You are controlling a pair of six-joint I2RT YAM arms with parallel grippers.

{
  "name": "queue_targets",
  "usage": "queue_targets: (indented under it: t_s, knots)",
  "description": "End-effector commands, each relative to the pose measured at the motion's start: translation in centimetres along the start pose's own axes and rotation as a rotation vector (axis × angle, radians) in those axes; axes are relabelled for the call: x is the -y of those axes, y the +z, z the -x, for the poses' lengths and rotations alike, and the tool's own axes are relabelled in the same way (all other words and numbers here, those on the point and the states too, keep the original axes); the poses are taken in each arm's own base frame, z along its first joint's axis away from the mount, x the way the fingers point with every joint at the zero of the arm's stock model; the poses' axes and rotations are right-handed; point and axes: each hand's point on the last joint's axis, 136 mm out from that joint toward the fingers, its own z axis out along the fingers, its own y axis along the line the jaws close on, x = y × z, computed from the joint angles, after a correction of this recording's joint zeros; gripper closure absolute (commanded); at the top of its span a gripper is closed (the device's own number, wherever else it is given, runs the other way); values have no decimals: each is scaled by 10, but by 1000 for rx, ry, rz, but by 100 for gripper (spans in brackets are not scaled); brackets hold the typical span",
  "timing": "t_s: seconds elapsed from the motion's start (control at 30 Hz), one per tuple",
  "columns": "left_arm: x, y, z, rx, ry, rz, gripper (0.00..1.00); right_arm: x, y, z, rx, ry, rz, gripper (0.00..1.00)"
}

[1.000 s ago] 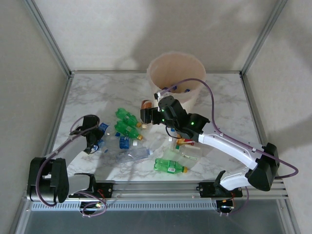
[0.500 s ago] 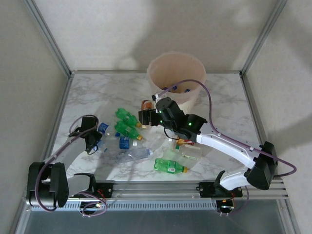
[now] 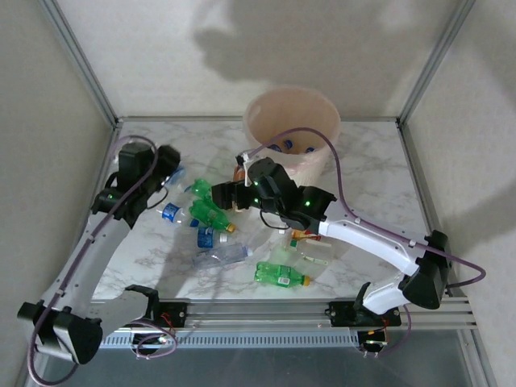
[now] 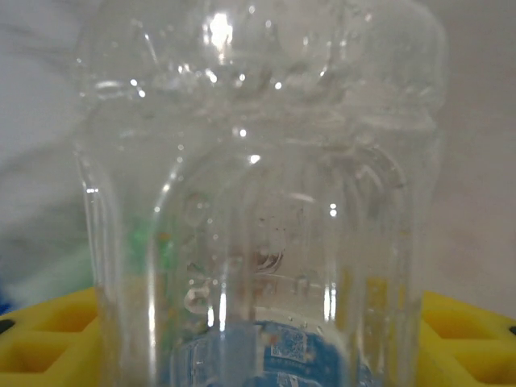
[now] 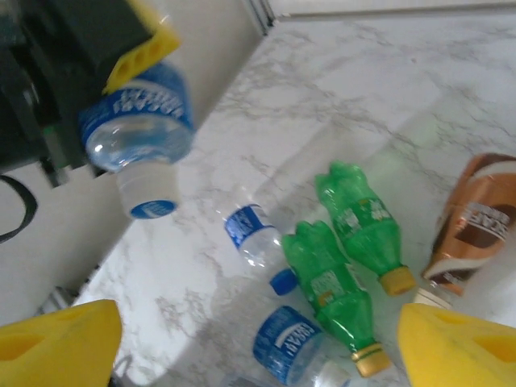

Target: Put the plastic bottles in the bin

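Lifting away from the table (image 3: 363, 161), the left gripper (image 3: 167, 172) has come up from the 8 o'clock side of the heap, where it was closing a second ago, and now hangs toward 10 o'clock with a clear bottle (image 4: 258, 201) clamped between its yellow pads. The right wrist view shows that bottle in the air, blue label and white cap pointing down. So one more bottle is picked and off the surface. It is still well apart from the bin (image 3: 292, 89), which stands at 12 o'clock with a few blue caps already showing inside. By my reading, the carry across to the right gripper is the step in hand. The right gripper (image 5: 258, 347) has meanwhile spread its jaws wide and edged toward 9 o'clock. It holds nothing and hovers above the two green bottles (image 5: 355, 222), with the brown bottle (image 5: 472, 226) just beside them at 3 o'clock in its own view. It looks set to take the left gripper's bottle next. Several more bottles lie loose around the table's middle and toward 6 o'clock, so much of the task remains.
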Motion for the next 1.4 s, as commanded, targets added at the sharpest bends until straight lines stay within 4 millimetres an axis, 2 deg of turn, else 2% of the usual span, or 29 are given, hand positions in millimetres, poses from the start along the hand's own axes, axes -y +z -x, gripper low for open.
queue_targets:
  t_s: [0.0,0.1,0.17,0.33,0.4,0.47,0.83,1.07,1.3,1.37]
  knots:
    - [70,-2,-13,-79,-5,-206,41,-32,-15,28,53,2,110,7]
    - [108,-7,-21,-106,5,-299,41,-39,-22,36,66,-2,136,7]
    - [126,-11,-25,-118,12,-341,40,-34,-25,40,76,15,113,11]
    - [151,-18,-37,-157,22,-406,40,-21,-27,48,90,83,86,25]
    - [158,-21,-42,-171,32,-433,40,-17,-26,50,88,102,77,26]
    - [162,-24,-46,-181,47,-454,40,-17,-28,53,97,105,78,27]
    - [175,-29,-66,-259,67,-521,40,-3,-33,68,127,124,38,46]
    - [185,-27,-87,-332,82,-563,41,-2,-33,70,129,123,44,57]
    - [184,-26,-86,-317,79,-556,38,-1,-37,69,130,123,48,74]
    - [185,-25,-85,-314,74,-559,33,-1,-39,69,132,124,49,78]
